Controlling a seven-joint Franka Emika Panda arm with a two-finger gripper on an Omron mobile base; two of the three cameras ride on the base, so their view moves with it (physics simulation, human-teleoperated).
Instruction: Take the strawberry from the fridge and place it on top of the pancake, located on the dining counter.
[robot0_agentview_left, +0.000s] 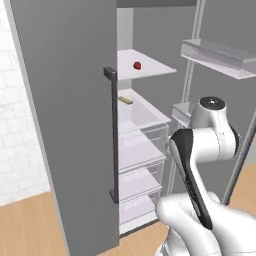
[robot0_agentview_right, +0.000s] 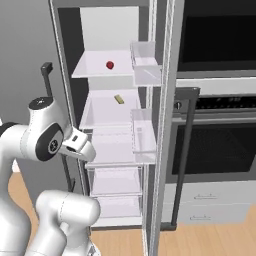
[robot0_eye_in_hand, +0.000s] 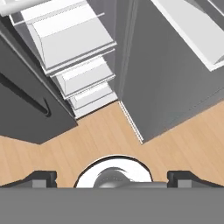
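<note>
The pincer (robot0_eye_in_hand: 112, 177) stands fully open and empty, its two dark tips spread wide at the bottom of the hand view, aimed down at the wooden floor (robot0_eye_in_hand: 96, 140) in front of the fridge (robot0_agentview_left: 60, 125). It likely hangs low like this because the arm is folded near the base, the reach not yet begun. Inside the fridge, the strawberry (robot0_agentview_right: 110, 65) sits alone near the middle of the upper white shelf (robot0_agentview_right: 90, 70), well above the pincer. One shelf below the strawberry lies a small yellow-green bar (robot0_agentview_right: 119, 99). Below that come clear drawers (robot0_agentview_right: 117, 180). The fridge door (robot0_agentview_right: 162, 125) stands open, its bins (robot0_agentview_right: 142, 132) jutting inward beside the shelves. The way to the strawberry looks free from the front, but the shelf lip and door bins narrow the sides.
</note>
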